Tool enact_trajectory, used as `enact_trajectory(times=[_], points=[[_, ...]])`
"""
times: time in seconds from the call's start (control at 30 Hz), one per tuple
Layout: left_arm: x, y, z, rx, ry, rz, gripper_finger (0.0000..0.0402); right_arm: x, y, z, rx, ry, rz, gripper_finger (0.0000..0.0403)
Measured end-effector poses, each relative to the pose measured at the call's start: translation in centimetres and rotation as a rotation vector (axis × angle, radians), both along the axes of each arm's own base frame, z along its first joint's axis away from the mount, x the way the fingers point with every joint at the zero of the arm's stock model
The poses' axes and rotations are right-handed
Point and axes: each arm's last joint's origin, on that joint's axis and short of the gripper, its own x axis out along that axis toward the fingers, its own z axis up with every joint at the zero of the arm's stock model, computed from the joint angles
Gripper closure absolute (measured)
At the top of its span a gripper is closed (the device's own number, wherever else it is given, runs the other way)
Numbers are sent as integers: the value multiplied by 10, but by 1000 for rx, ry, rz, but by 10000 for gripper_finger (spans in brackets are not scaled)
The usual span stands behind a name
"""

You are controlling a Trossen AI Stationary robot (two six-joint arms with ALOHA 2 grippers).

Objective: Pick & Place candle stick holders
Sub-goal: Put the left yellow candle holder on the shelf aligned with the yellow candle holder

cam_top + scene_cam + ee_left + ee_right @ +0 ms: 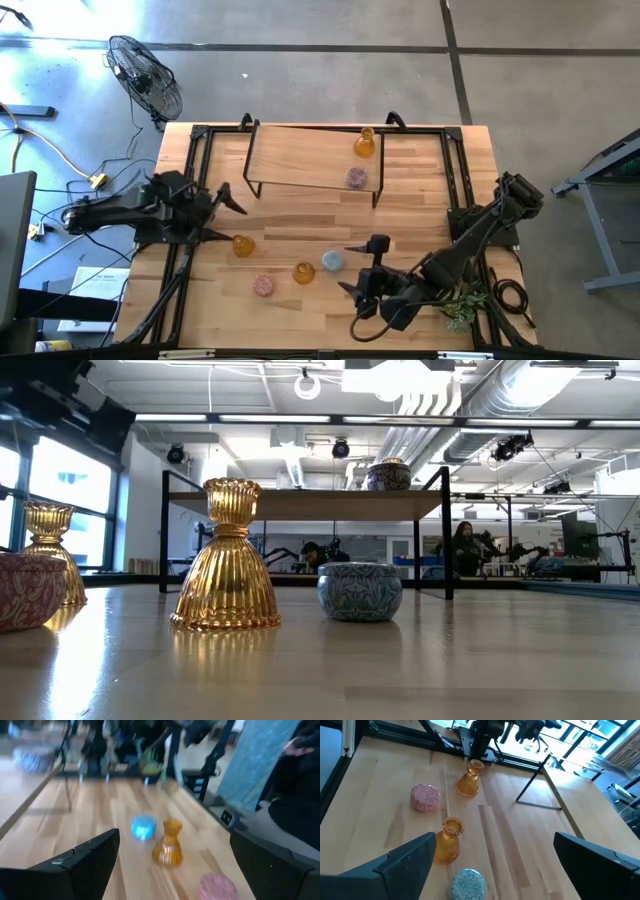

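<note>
Four candle stick holders stand on the wooden table [420,215]: an amber flask-shaped one [243,245], a second amber one [303,272], a light blue round one [332,262] and a pink round one [264,285]. A third amber holder [365,142] and a mauve one [356,178] sit on the raised wooden shelf [300,155] at the far side. My left gripper [226,217] hangs open at the table's left, just left of the first amber holder. My right gripper [356,268] hangs open just right of the blue holder [468,882]. Neither touches anything.
The shelf stands on thin black legs [378,195] over the table's far middle. Black frame rails [455,170] run along both sides of the table. A small green plant [462,305] lies near the right front corner. A fan [145,75] stands on the floor beyond the table.
</note>
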Motion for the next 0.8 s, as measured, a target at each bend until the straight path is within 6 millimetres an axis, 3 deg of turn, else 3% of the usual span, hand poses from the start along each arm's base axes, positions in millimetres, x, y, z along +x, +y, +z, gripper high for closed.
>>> enact_trajectory(times=[0.1, 0.2, 0.43, 0.6, 0.8], points=[[-6, 1, 17, -37, 69, 80, 27, 1, -2, 0, 1, -3, -7, 4], [-6, 1, 21, -105, 193, 130, 27, 3, -5, 0, 3, -2, -15, 4], [16, -7, 2, -210, 534, 124, 27, 4, -5, 1, 29, -16, -27, 5], [36, -19, -10, -121, 714, 158, 27, 4, -5, 0, 42, -10, -17, 5], [55, -40, -11, 48, 854, 181, 27, 4, -4, 0, 59, 4, 5, 5]])
